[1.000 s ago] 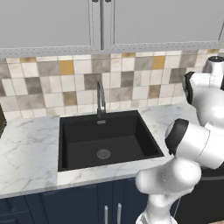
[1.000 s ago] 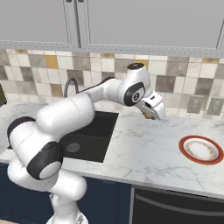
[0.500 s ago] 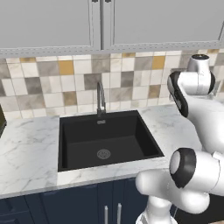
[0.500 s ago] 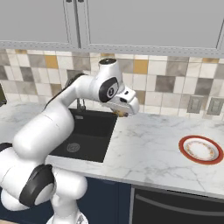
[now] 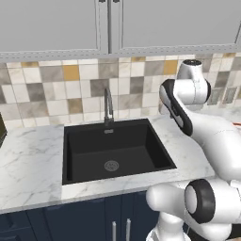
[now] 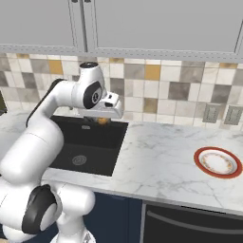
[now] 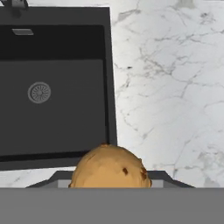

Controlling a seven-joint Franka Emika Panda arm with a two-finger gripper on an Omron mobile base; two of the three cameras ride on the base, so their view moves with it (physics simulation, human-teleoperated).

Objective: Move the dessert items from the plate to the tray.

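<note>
The marble counter [image 6: 161,152] spread right of the black sink [image 5: 113,149]; the red-rimmed plate [image 6: 218,162] sat far right. My gripper [image 6: 103,120] (fingers hidden) hung over the sink's right rim, clamped on a tan pastry [image 7: 110,168].

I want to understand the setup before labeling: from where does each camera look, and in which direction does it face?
Left base view: behind the arm's left, looking forward and down at the sink and faucet; the white arm rises at right.
Right base view: behind the arm's right, facing the counter and red-rimmed plate; the arm rises at left.
Hand view: on the hand, looking down at the sink corner, with a dessert item at the bottom.
All three share the sink and marble counter.
</note>
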